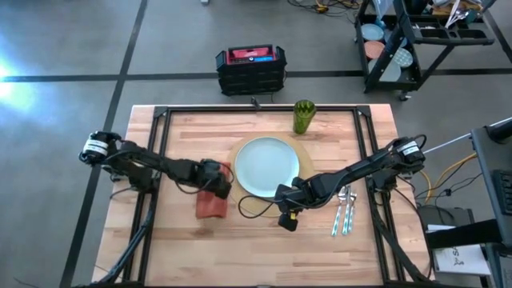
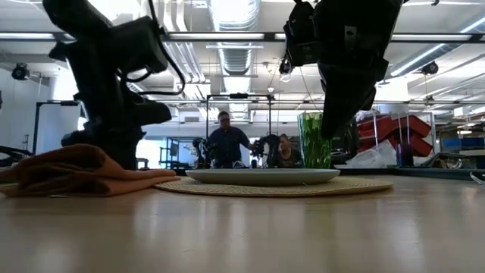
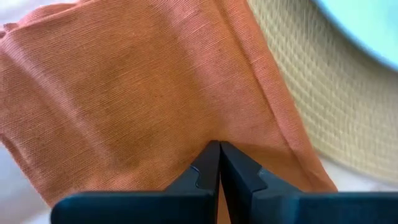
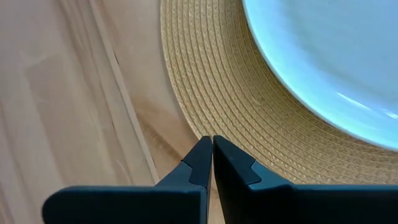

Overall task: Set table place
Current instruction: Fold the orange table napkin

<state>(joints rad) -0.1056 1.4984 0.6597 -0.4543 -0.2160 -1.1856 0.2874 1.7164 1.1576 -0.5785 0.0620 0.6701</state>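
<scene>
From above, the pale blue plate is sitting on the round woven placemat mid-table, with the green cup at the far edge, the silver cutlery lying to the right, and the orange napkin lying left of the placemat under the left gripper. In the left wrist view that gripper's fingers are meeting tip to tip on the napkin's cloth, pinching it beside the placemat's edge. In the right wrist view the right gripper is hovering with its fingers pressed together, holding nothing, over the placemat's near rim.

Two slender matte-black jointed arms, each with a white band bearing dark lettering near its base. The left end effector has two black, wedge-shaped moulded fingers with stepped notches on their inner faces; the right end effector matches it. Thin black cables trail beside the base joints.
</scene>
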